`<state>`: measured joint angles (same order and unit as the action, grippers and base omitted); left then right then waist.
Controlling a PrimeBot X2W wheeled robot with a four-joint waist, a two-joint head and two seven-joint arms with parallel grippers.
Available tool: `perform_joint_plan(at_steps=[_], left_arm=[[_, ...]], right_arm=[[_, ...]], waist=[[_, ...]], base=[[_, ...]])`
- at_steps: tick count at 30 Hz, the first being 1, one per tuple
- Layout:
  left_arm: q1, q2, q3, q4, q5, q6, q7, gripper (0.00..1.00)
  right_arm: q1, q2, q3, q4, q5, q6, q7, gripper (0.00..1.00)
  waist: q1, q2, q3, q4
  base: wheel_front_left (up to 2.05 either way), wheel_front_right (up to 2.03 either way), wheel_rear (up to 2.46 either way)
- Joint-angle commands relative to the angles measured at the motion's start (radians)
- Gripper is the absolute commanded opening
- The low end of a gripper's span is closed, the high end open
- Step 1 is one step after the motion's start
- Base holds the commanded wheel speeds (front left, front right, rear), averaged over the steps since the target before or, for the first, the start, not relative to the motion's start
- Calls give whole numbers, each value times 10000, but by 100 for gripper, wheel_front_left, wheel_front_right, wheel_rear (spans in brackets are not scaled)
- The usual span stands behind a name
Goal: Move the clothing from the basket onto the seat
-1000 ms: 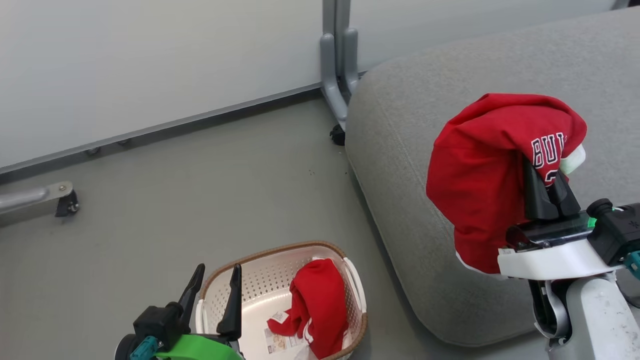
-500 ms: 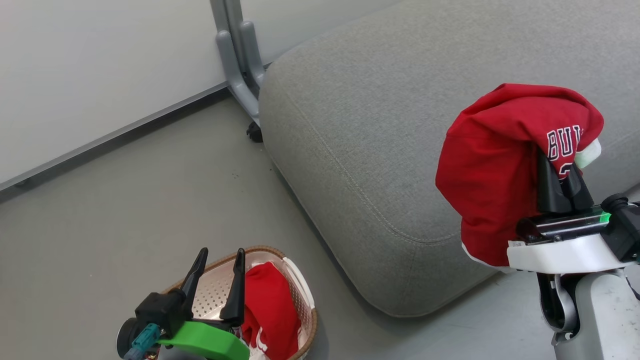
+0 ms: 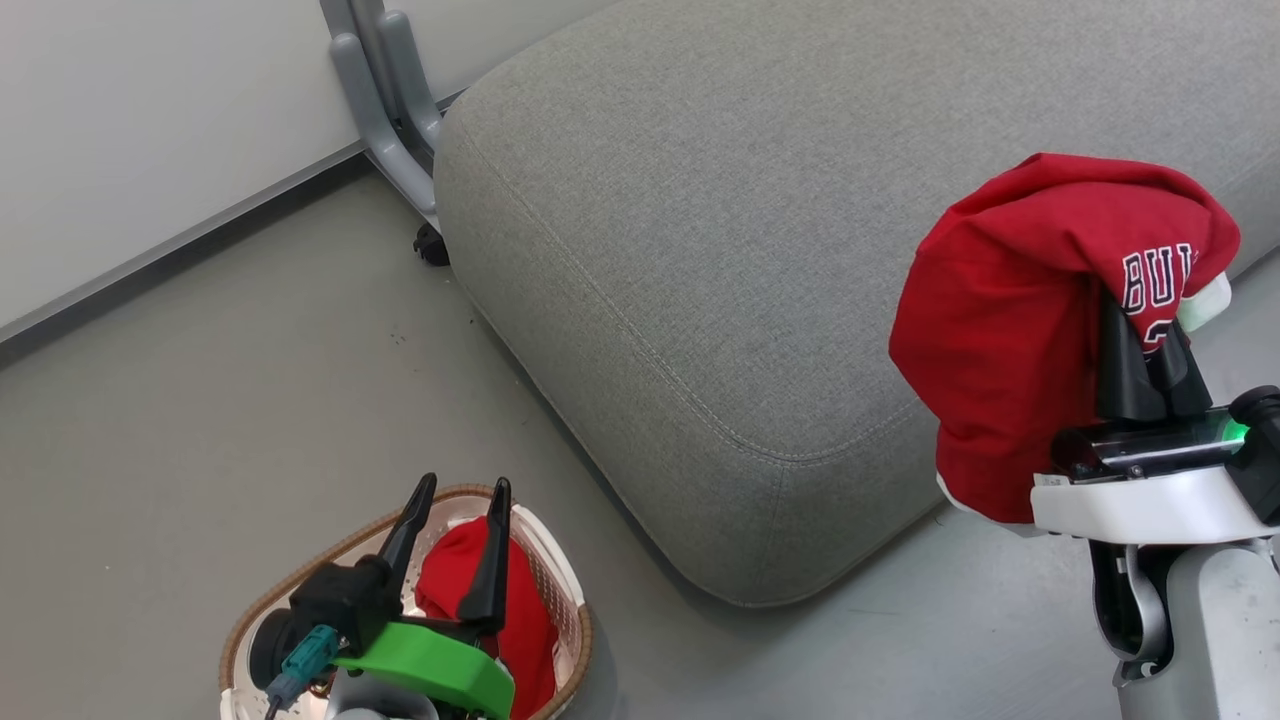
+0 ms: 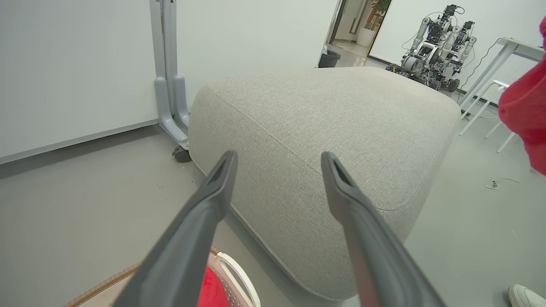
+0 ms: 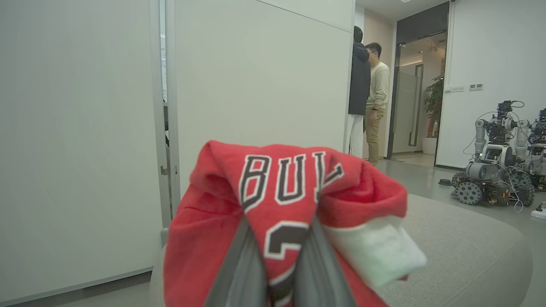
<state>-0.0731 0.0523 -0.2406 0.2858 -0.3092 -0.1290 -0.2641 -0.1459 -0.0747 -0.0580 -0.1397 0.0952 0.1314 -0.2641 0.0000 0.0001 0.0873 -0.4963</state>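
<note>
Now, at the lower left, my left gripper (image 3: 465,485) hangs spread and empty above the basket (image 3: 553,570), which stands on the floor (image 3: 200,400). One red garment (image 3: 448,585) lies bunched inside it, showing between the two dark fingers (image 3: 492,560). The basket is stiff white perforated plastic with a brown woven-look rim.

In the middle, the seat (image 3: 700,250) spreads wide. It is a big grey cushion of coarse woven cloth, with rounded corners and a stitched seam round its upper edge. It looks soft and slightly domed. Its near corner is near the basket, not touching.

At the right, my right gripper (image 3: 1145,350) is clamped on the jersey (image 3: 1000,330). The gripper points up, so the cloth drapes over it like a hood and hangs down its left side. I judge the jersey is held in the air by the seat's near right edge, partly over the floor. It is limp red knit, with dark letters "BUL" edged in white and a white trim flap sticking out.

The step in hand, I judge, is carrying the jersey to the seat. To do it well, I would move well inward from the rounded edge. I would tip the gripper down so the drape slides off instead of catching, lower until cloth rests on the cushion, then let go. Dropped near the edge, limp cloth may slip to the floor.
</note>
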Motion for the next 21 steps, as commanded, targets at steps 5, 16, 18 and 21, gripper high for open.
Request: perform_joint_plan(at_steps=[5,16,18,21], left_arm=[[-81,88,53,-53,-63,-23,-5,100],[-477,325,-192,-234,154,-23,-6,100],[-714,473,-369,-226,178,-23,-5,100],[-1194,682,-643,-276,188,-23,-5,100]], right_arm=[[36,33,-13,-1,-97,-14,-7,0],[-1262,-446,-372,-253,29,-14,-5,0],[-1722,-554,-536,-347,-1,-14,-5,0],[-2499,-722,-914,-396,25,-14,-5,0]], waist=[[0,-1,-27,42],[0,-1,1282,565],[0,-1,1773,743],[0,-1,2490,1076]], base=[[0,0,0],[0,0,0],[0,0,0],[0,0,0]])
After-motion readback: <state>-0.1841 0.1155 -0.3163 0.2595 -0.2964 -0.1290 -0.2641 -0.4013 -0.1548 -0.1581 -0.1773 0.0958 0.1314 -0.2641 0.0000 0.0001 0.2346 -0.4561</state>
